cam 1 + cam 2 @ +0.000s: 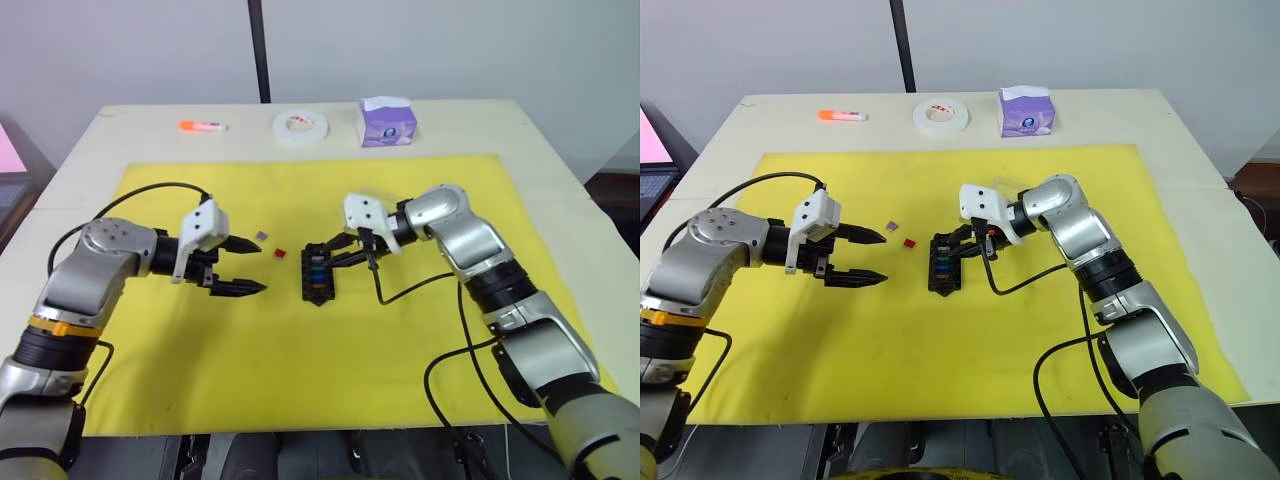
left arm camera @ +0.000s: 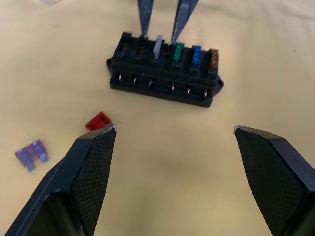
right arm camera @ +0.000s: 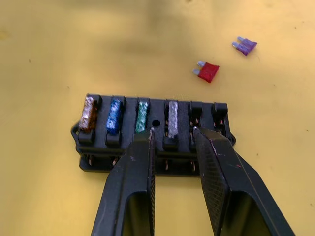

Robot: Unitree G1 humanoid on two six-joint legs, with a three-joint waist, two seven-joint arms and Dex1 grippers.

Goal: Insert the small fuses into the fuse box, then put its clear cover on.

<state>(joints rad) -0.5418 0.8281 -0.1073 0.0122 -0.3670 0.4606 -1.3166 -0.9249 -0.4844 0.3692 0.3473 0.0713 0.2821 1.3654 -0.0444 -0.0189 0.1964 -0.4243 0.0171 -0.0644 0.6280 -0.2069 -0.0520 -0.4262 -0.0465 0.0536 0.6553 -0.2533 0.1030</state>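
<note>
No writing was legible. The right gripper (image 3: 172,135), jaws slightly spread, hovered at the small black rectangular plastic fuse box (image 3: 152,132); the left gripper (image 1: 243,267), jaws wide, reached nearby.

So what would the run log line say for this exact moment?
fuse box: four fuses in, two slots empty | red fuse, purple fuse: on mat | left gripper: open | right gripper: over box

A lab-style test bench: a plain cream table (image 1: 560,190) against a bare white wall (image 1: 450,40), covered by a yellow mat (image 1: 300,350), with a black pole (image 1: 259,50) behind.
</note>
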